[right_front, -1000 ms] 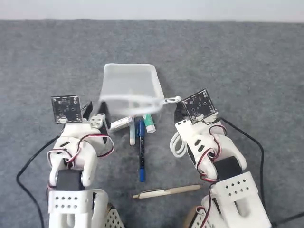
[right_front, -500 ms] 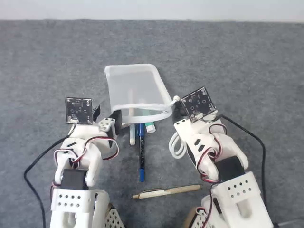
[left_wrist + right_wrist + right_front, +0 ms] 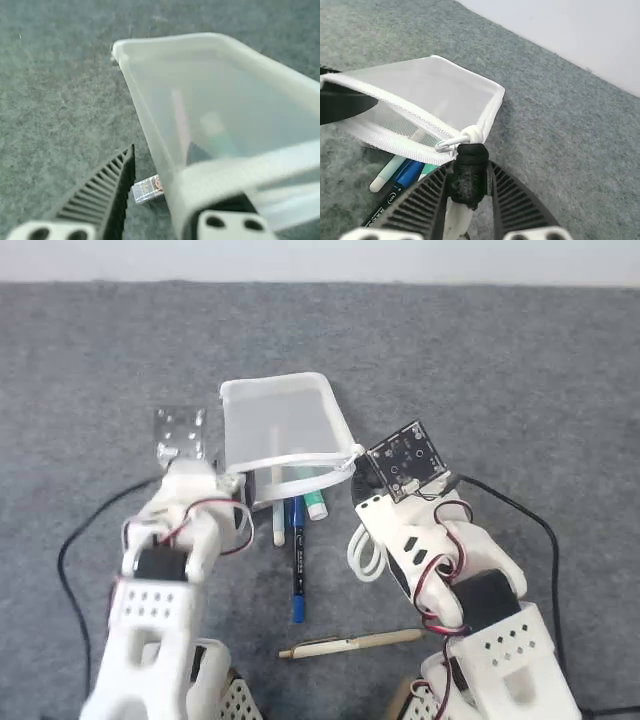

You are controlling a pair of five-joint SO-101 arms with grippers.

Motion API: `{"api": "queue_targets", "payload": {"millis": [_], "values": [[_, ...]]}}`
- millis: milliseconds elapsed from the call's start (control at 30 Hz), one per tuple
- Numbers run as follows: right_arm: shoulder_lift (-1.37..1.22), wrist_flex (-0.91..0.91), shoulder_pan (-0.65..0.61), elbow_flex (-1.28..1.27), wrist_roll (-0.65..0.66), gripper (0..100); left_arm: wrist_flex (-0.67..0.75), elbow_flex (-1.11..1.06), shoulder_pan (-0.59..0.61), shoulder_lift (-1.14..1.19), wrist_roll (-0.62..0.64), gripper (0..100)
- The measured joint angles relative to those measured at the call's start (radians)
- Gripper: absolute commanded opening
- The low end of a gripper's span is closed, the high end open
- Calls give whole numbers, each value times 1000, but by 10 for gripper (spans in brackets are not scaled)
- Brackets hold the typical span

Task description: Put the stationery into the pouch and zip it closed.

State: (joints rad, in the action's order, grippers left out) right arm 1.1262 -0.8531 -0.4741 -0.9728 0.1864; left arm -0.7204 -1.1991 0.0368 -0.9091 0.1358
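Note:
The translucent white mesh pouch (image 3: 283, 423) lies at the table's middle with its zippered mouth (image 3: 295, 468) facing the arms. My left gripper (image 3: 250, 486) is open at the mouth's left end; in the left wrist view one finger sits under the pouch rim (image 3: 220, 175) and the ribbed finger (image 3: 112, 192) stands apart outside the wall. My right gripper (image 3: 470, 170) is shut on the zipper pull (image 3: 469, 136) at the mouth's right end (image 3: 357, 468). A white pen (image 3: 278, 523), a blue pen (image 3: 297, 560) and a green-capped marker (image 3: 316, 503) poke out from under the mouth.
A beige pen (image 3: 350, 643) lies crosswise on the grey carpet (image 3: 520, 390) near the front, between the two arm bases. A white cable loop (image 3: 362, 550) hangs beside the right arm. Open carpet spreads behind and to both sides of the pouch.
My left arm swung forward and to the right, up against the pouch mouth's left end. The mouth narrowed and shifted right. The right gripper edged left, still on the pull.

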Motion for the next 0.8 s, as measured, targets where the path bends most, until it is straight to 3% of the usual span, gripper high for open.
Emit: {"api": "queue_targets", "payload": {"millis": [133,367,633,800], "values": [[0,-6,0,0,0,17,0,89,-6,152,-5,5],[0,-68,2,5,0,186,-71,137,6,138,-12,10],[0,-117,2,43,0,187,-152,152,104,32,-12,10],[-157,-121,3,109,0,170,-284,278,114,29,-12,10]]}}
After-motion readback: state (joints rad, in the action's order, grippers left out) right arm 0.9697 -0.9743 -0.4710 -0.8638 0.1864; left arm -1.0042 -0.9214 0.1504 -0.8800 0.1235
